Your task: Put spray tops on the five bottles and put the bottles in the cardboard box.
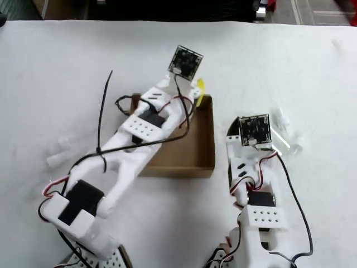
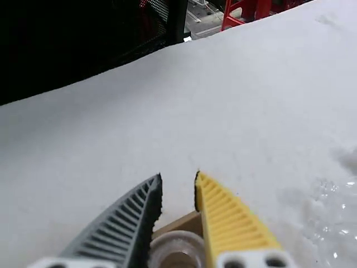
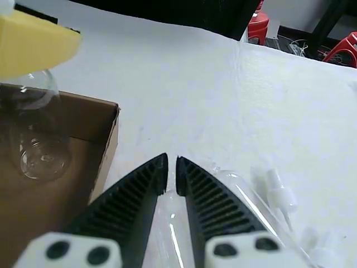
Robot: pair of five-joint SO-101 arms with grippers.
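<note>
One bottle (image 3: 40,148) in left jaws, over the cardboard box (image 1: 207,139)

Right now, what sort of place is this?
Probably a robotics lab or workshop: two small robot arms stand at a white-covered table with a cardboard box, and red stools and a dark mesh panel are behind it.

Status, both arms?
Left gripper shut on bottle over the box. Right gripper shut, above a second bottle on the table. Loose spray tops beside it.
</note>
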